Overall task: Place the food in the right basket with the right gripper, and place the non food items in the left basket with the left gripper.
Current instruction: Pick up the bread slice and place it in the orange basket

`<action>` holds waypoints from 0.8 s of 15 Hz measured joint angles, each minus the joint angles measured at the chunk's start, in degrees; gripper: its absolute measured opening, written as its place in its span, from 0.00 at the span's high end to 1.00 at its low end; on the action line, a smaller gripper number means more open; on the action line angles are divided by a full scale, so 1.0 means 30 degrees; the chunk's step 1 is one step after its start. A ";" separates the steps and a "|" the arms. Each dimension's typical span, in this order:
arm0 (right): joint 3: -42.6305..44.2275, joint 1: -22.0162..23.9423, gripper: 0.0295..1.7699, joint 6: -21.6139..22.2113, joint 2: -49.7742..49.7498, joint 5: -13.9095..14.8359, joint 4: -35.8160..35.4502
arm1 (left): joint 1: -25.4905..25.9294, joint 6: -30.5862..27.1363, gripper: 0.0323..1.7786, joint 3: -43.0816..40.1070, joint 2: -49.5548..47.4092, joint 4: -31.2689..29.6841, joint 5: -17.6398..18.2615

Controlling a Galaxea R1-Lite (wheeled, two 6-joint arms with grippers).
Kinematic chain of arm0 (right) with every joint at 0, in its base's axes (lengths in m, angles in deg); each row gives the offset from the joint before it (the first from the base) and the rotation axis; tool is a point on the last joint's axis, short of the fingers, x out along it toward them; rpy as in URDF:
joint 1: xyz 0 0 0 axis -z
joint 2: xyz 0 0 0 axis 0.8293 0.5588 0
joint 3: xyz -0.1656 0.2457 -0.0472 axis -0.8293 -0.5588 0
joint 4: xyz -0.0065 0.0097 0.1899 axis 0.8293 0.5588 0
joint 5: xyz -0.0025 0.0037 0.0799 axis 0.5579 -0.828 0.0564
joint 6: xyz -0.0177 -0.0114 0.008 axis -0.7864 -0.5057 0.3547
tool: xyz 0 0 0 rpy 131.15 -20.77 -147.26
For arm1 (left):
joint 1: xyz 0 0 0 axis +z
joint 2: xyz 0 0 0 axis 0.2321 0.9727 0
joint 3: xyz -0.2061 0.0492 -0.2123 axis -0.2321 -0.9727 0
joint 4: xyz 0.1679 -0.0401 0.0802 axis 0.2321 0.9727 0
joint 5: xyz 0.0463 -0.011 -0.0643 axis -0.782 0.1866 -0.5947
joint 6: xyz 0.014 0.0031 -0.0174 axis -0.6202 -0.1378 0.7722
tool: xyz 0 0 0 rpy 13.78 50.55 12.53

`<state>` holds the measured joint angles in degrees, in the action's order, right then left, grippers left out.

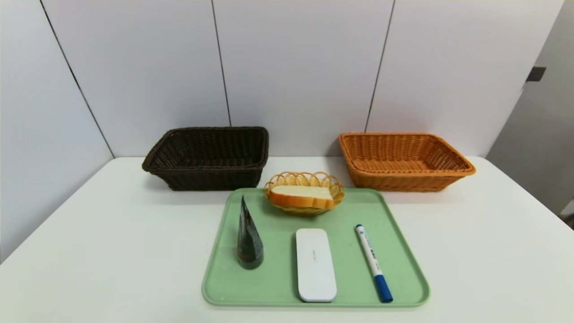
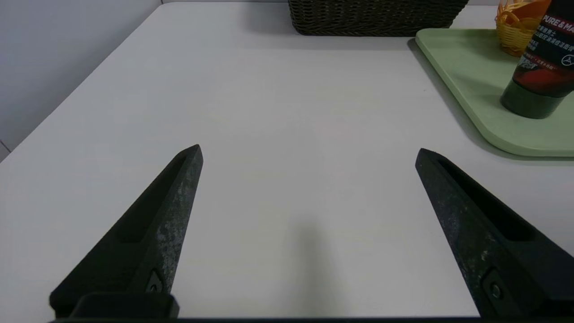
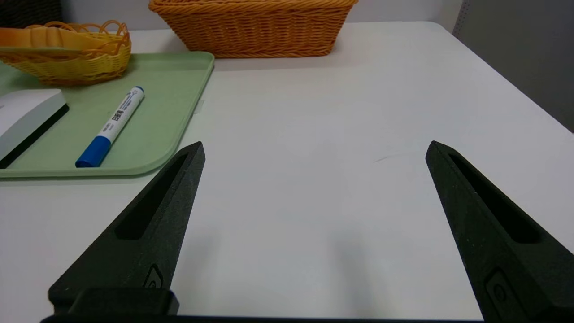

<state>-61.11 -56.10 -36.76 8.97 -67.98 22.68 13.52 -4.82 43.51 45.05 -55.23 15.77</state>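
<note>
The left tool (image 2: 308, 152) waits low over the bare desk (image 2: 269, 112) beside the tray's left edge, fingers spread wide and empty. The right tool (image 3: 314, 148) does the same beside the tray's right edge. On the green tray (image 1: 394, 224) near the desk's front edge are the dark packet (image 1: 249, 242) standing, the white case (image 1: 315, 264), the marker (image 1: 373, 262), and the bread (image 1: 302, 196) in a small yellow basket (image 1: 332, 181). The dark basket (image 1: 208, 157) and orange basket (image 1: 403, 159) sit at the back edge, each ready on its own arm's side, I think.
</note>
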 joint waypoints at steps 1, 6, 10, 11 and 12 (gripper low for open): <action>0.0000 0.0000 0.04 -0.0098 0.0000 -0.0065 -0.0248 | 0.0000 0.0276 0.05 0.0000 0.0000 -0.0012 -0.0085; 0.2158 0.0000 0.04 -0.0601 0.0000 -0.2430 -0.2361 | 0.0020 0.0638 0.05 0.0000 0.0000 -0.0077 -0.0154; 0.6823 0.0000 0.04 -0.0894 0.0805 -0.4754 0.0740 | 0.0020 0.0524 0.05 0.0000 0.0000 -0.0057 -0.0158; 0.7879 0.0000 0.04 -0.0894 0.1410 -0.4949 0.1520 | 0.0012 0.0260 0.05 0.0008 0.0000 -0.0093 -0.0175; 0.8993 0.0000 0.04 -0.0857 0.2284 -0.5116 0.2089 | 0.0020 -0.0163 0.05 0.0219 0.0000 -0.0073 -0.0158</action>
<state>-34.13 -56.10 -39.33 15.82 -83.33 28.94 13.58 -5.31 44.17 45.05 -55.45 15.29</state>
